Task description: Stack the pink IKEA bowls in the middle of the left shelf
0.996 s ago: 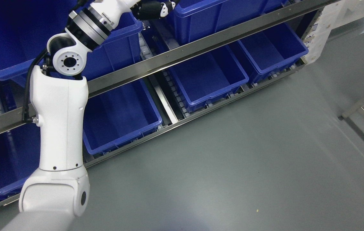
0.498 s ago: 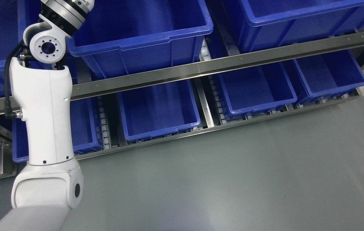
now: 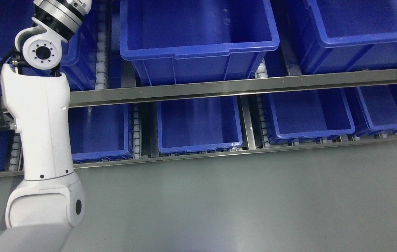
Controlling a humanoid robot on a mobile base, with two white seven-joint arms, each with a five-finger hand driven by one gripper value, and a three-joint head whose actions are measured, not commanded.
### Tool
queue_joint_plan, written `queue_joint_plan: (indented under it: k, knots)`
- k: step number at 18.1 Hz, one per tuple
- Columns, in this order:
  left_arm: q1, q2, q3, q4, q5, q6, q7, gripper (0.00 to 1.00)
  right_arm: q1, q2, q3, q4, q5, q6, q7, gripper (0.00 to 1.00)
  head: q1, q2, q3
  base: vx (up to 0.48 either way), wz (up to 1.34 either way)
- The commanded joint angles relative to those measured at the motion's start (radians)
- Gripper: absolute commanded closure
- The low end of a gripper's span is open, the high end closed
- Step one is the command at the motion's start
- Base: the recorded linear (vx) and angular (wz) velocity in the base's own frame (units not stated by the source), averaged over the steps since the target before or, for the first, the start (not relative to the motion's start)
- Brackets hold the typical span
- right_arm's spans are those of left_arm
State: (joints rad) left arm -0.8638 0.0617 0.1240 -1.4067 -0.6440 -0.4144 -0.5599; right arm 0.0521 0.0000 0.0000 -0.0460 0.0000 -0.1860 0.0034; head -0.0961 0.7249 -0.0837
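The left arm (image 3: pixel 37 136) is reaching up along the left side of the shelf (image 3: pixel 219 88), and its hand is going out of the picture at the top edge, so I cannot tell if the hand is open, closed, or gripping something. No pink bowl is showing anywhere; the blue bins (image 3: pixel 198 31) on the upper level and the lower bins (image 3: pixel 198 122) are looking empty. The right arm is not showing. In my judgement the robot is searching for the bowls or the target place. To do this well, it should be raising the head view until the hand and the bowls are both visible, and keeping the elbow clear of the metal rail.
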Motion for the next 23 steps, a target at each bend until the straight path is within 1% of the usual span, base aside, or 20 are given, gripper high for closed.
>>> queue_joint_plan:
  k: [1,2,4,6,7,8,9,10,11,12,13,14,15,16,17,19,20,21,22,23]
  knots:
    - [0.0,-0.025,-0.064,0.029,0.007,-0.001,-0.001,0.91,0.0,-0.017,-0.011,0.0,0.008,0.0,0.0,0.0,0.0,0.0,0.0,0.0,0.0]
    - [0.0,-0.044,-0.09,0.047,0.001,-0.001,-0.001,0.91,0.0,-0.017,-0.011,0.0,0.008,0.0,0.0,0.0,0.0,0.0,0.0,0.0,0.0]
    - [-0.014,-0.044,-0.139,0.122,-0.008,0.0,0.002,0.91,0.0,-0.017,-0.009,0.0,0.008,0.0,0.0,0.0,0.0,0.0,0.0,0.0,0.0]
    - [-0.04,-0.044,-0.141,0.198,-0.046,0.002,0.008,0.91,0.0,-0.017,-0.011,0.0,0.008,0.0,0.0,0.0,0.0,0.0,0.0,-0.014,0.0]
    - [-0.038,-0.044,-0.135,0.209,-0.058,0.002,0.009,0.9,0.0,-0.017,-0.011,0.0,0.008,0.0,0.0,0.0,0.0,0.0,0.0,0.0,0.0]
    - [-0.032,-0.044,-0.133,0.213,-0.059,0.002,0.011,0.89,0.0,-0.017,-0.011,0.0,0.008,0.0,0.0,0.0,0.0,0.0,0.0,0.0,0.0]
    - [-0.026,-0.044,-0.132,0.213,-0.057,0.002,0.012,0.85,0.0,-0.017,-0.011,0.0,0.008,0.0,0.0,0.0,0.0,0.0,0.0,0.0,0.0]
    - [-0.015,-0.044,-0.127,0.213,-0.057,0.002,0.02,0.73,0.0,-0.017,-0.011,0.0,0.008,0.0,0.0,0.0,0.0,0.0,0.0,0.0,0.0]
    - [-0.014,-0.044,-0.123,0.215,-0.057,0.008,0.037,0.56,0.0,-0.017,-0.011,0.0,0.008,0.0,0.0,0.0,0.0,0.0,0.0,0.0,0.0]
    - [-0.014,-0.044,-0.116,0.215,-0.052,0.025,0.066,0.41,0.0,-0.017,-0.011,0.0,0.008,0.0,0.0,0.0,0.0,0.0,0.0,0.0,0.0]
    - [-0.014,-0.044,-0.11,0.213,-0.045,0.035,0.09,0.34,0.0,-0.017,-0.011,0.0,0.008,0.0,0.0,0.0,0.0,0.0,0.0,0.0,0.0]
    - [-0.012,-0.044,-0.094,0.215,-0.04,0.04,0.141,0.22,0.0,-0.017,-0.011,0.0,0.008,0.0,0.0,0.0,0.0,0.0,0.0,0.0,0.0]
    - [-0.012,-0.044,-0.071,0.216,-0.026,0.042,0.188,0.16,0.0,-0.017,-0.011,0.0,0.008,0.0,0.0,0.0,0.0,0.0,0.0,0.0,0.0]
    - [-0.012,-0.044,-0.055,0.218,0.027,0.052,0.26,0.11,0.0,-0.017,-0.011,0.0,0.008,0.0,0.001,0.0,0.0,0.0,0.0,0.0,0.0]
    - [-0.011,-0.044,-0.057,0.219,0.125,0.092,0.329,0.1,0.0,-0.017,-0.011,0.0,0.008,0.0,0.0,0.0,0.0,0.0,0.0,0.0,0.0]
    - [-0.014,-0.044,-0.057,0.218,0.353,0.222,0.412,0.1,0.0,-0.017,-0.011,0.0,0.008,0.0,0.0,0.0,0.0,0.0,0.0,0.0,0.0]
    - [-0.018,-0.044,-0.055,0.218,0.526,0.317,0.461,0.1,0.0,-0.017,-0.011,0.0,0.008,0.0,0.001,0.0,0.0,0.0,0.0,0.0,0.0]
    - [-0.018,-0.044,-0.053,0.218,0.62,0.372,0.503,0.1,0.0,-0.017,-0.011,0.0,0.008,0.0,0.0,0.0,0.0,0.0,0.0,0.0,0.0]
    - [-0.018,-0.044,-0.05,0.218,0.65,0.399,0.55,0.1,0.0,-0.017,-0.011,0.0,0.008,0.0,0.0,0.0,0.0,0.0,0.0,0.0,0.0]
    - [-0.014,-0.044,-0.044,0.218,0.65,0.404,0.566,0.1,0.0,-0.017,-0.011,0.0,0.008,0.0,0.001,0.0,0.0,0.0,0.0,0.0,0.0]
